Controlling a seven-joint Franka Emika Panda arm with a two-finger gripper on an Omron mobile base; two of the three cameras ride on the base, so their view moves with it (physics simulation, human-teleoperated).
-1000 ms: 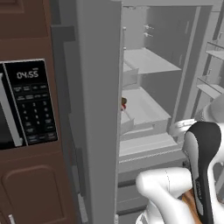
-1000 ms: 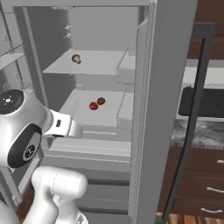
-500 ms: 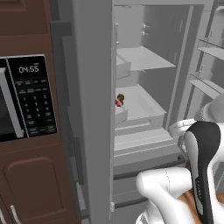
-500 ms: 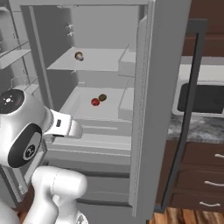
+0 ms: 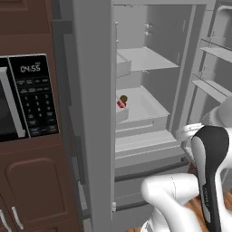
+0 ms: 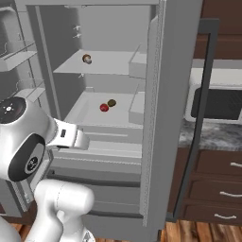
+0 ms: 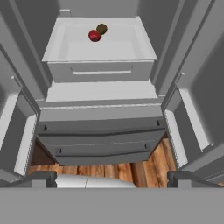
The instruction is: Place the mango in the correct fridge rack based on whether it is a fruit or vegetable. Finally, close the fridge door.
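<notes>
The mango (image 7: pixel 94 36), small and red, lies in the fridge's lower rack (image 7: pixel 131 47), touching or nearly touching a brownish round item (image 7: pixel 102 29). The base views show the mango (image 6: pixel 104 108) (image 5: pixel 121 103) at the same spot. My gripper (image 7: pixel 112 179) is open with nothing between its fingertips (image 7: pixel 41 178); it hangs well back from the rack, in front of the lower drawers. The fridge door (image 6: pixel 170 94) with its dark bar handle (image 6: pixel 202 118) stands wide open, and the left base view shows this fridge door (image 5: pixel 93 113) nearly edge-on.
A small item (image 6: pixel 87 58) sits on the upper shelf. The second door (image 5: pixel 216 59) with its bins is open on the other side. A microwave (image 5: pixel 31 99) is set into brown cabinets, and another microwave (image 6: pixel 215 101) stands above a stone counter (image 6: pixel 212 137).
Both base views have shifted slightly, so the camera has moved. The mango and the item beside it stay in the lower rack, and the door is still open.
</notes>
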